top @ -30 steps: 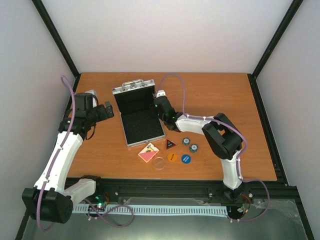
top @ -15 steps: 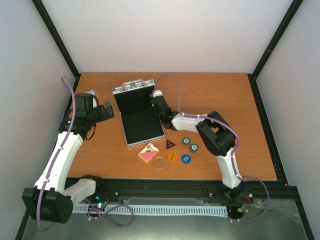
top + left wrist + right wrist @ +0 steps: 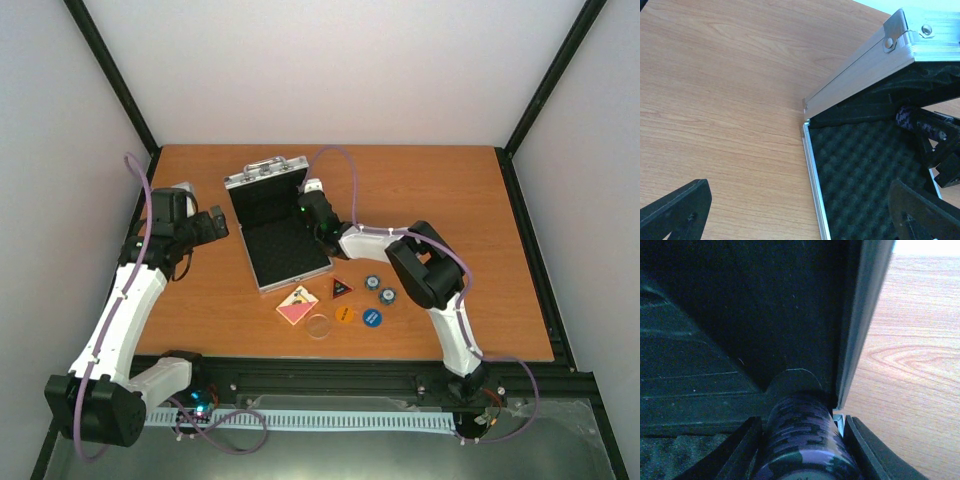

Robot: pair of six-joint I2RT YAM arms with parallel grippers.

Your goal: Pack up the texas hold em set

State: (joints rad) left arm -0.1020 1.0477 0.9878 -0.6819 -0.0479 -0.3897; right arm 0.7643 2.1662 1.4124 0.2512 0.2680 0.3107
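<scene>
One chip stack (image 3: 800, 440), pinched in the right gripper (image 3: 802, 422), could knock the case lid (image 3: 268, 195) shut at the hinge; left gripper (image 3: 797, 212) gapes empty.

Robot lab cell: white panel walls (image 3: 300, 70), black frame posts (image 3: 110, 75), wood desk (image 3: 450, 200), two arms (image 3: 125, 310) bolted to a rail (image 3: 330, 385), loose purple cables (image 3: 340, 150).
</scene>
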